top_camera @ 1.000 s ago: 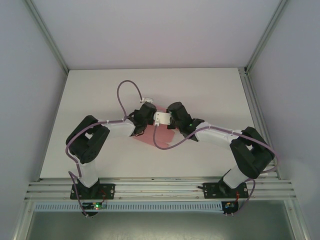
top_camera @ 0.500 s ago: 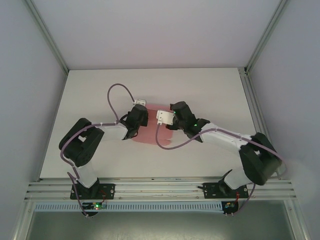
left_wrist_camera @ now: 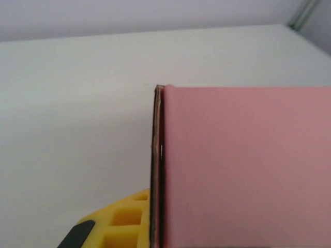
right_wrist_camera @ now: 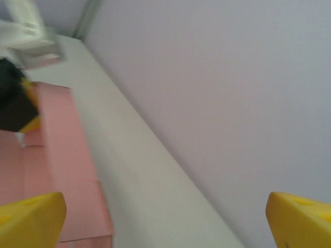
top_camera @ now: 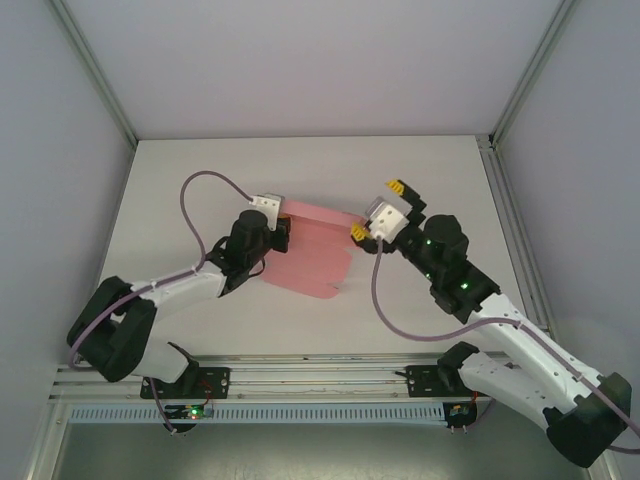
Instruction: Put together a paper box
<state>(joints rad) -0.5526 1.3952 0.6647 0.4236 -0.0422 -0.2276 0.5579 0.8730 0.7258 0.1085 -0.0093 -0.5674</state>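
Mid-frame on the desk, the paper box seems barely begun: one far wall is raised and the rest lies flat, while the left gripper has its fingers clamped on that wall's left end and the right gripper hovers nearby with fingers spread wide.

**What surrounds your work area**

You have a white tabletop enclosed by pale grey walls. Metal posts rise at the back corners. Along your near edge lie aluminium rails, with a slotted strip just below them.
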